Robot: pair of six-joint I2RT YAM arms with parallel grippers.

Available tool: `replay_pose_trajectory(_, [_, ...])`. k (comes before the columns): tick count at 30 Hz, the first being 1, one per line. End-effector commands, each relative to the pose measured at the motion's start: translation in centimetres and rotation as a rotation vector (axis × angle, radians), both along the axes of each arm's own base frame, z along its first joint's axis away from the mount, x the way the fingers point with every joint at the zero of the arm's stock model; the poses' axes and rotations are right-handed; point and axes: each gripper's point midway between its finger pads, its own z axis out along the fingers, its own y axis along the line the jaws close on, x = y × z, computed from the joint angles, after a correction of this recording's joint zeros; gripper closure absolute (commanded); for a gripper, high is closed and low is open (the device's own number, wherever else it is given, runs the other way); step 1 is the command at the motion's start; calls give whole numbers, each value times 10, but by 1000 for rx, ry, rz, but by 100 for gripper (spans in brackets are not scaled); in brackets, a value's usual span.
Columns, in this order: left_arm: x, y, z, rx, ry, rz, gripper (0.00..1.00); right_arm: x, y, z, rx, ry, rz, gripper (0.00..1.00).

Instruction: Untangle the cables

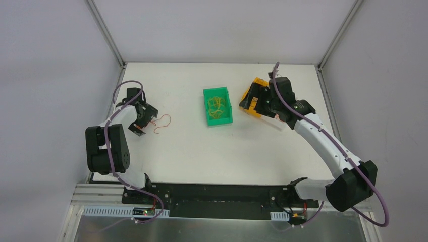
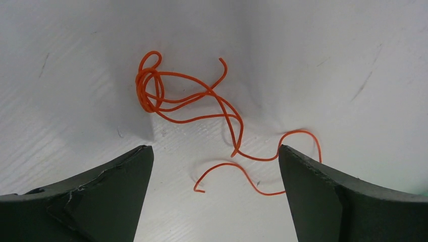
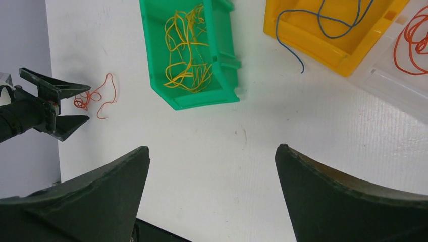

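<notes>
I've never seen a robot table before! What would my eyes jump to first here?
Probably the bright green bin in the middle of the white table, full of curly yellow cables. Next, the squiggly orange cable lying loose on the table at the left, just in front of the open left fingers. At the right, a yellow bin holds a blue cable.
</notes>
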Motion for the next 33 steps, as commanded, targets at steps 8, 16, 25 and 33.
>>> replay_pose_trajectory(8, [33, 11, -2, -33, -42, 198, 30, -6, 0, 12, 31, -52, 19, 1])
replay_pose_trajectory(16, [51, -10, 22, -53, -131, -31, 100, -7, -3, 11, 46, -39, 2, 1])
replay_pose_trajectory(25, [30, -94, 110, -104, -328, -390, 100, -13, -22, 9, 75, -14, -45, 1])
replay_pose_trajectory(33, [-3, -163, 171, -208, -477, -618, 100, -35, -52, -9, 82, -11, -151, 1])
